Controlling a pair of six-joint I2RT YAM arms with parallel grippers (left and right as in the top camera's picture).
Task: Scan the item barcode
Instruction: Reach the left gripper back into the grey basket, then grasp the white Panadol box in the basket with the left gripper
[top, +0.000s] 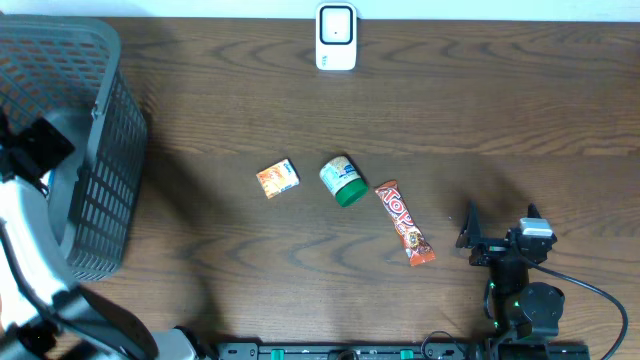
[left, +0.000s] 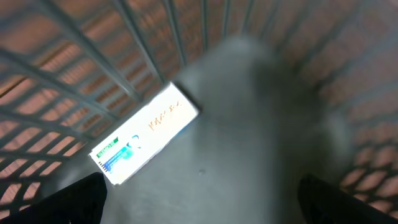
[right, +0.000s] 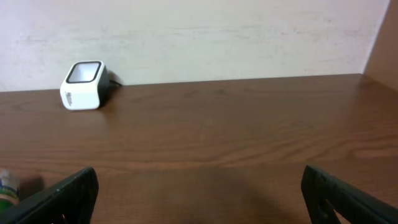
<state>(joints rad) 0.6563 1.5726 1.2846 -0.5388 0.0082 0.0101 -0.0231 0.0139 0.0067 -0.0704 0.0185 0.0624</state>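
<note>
A white barcode scanner (top: 336, 37) stands at the table's far edge, and shows too in the right wrist view as the scanner (right: 83, 85) against the wall. Loose on the table lie an orange packet (top: 278, 178), a green-capped jar (top: 342, 180) and a red candy bar (top: 404, 222). My left gripper (left: 199, 202) is open down inside the grey basket (top: 95, 200), nothing between its fingers. Just ahead and left of it a white box (left: 146, 134) with blue and green print lies on the basket floor. My right gripper (top: 500, 222) is open and empty, raised above the table at the near right.
The basket's slatted walls (left: 62, 93) close in around the left gripper. The jar's edge (right: 6, 190) shows at the far left of the right wrist view. Bare wood lies between the right gripper (right: 199, 193) and the scanner.
</note>
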